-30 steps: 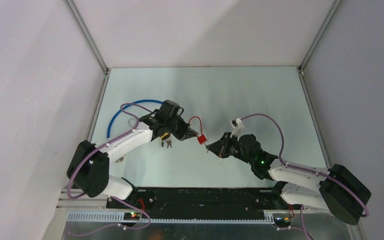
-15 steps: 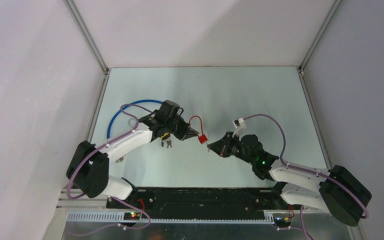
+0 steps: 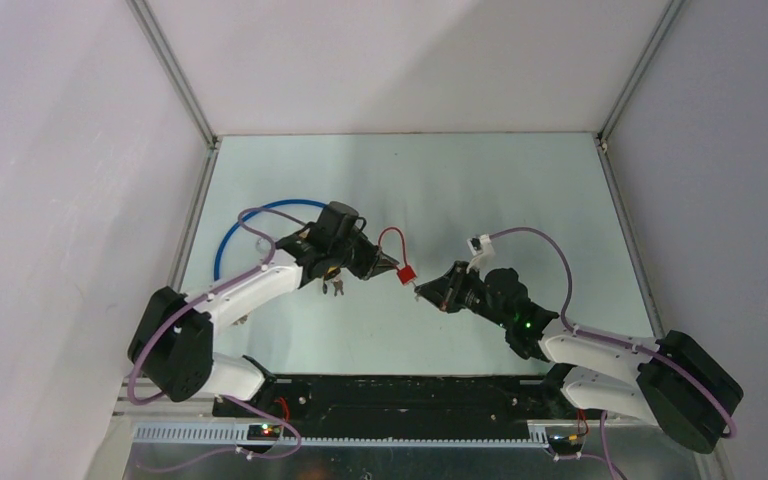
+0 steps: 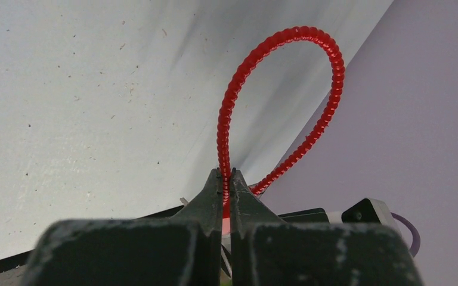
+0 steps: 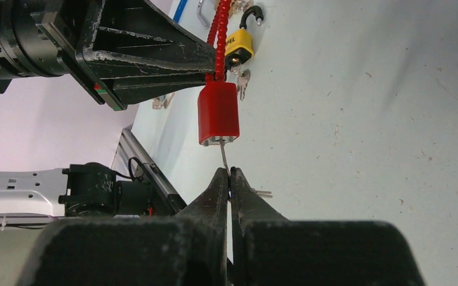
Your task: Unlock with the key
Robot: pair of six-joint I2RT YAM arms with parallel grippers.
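My left gripper point(image 3: 388, 265) point(image 4: 227, 173) is shut on the red ribbed cable shackle point(image 4: 238, 77) point(image 3: 391, 236) of a red padlock, and holds the red lock body point(image 3: 406, 275) point(image 5: 218, 113) up above the table. Opposite it, my right gripper point(image 3: 421, 292) point(image 5: 228, 171) is shut on a thin metal key point(image 5: 223, 156). The key's blade runs from the fingertips up into the bottom of the lock body. The key's head is hidden between the pads.
A yellow padlock point(image 5: 239, 43) point(image 3: 329, 271) with small keys point(image 3: 336, 288) lies on the table below the left gripper. A blue cable point(image 3: 250, 218) curves at the left side. Grey walls enclose the table point(image 3: 520, 200) on three sides.
The right gripper has moved a little along with the lock and the key. The left arm's elbow has shifted slightly; the lock stays at about the same place.
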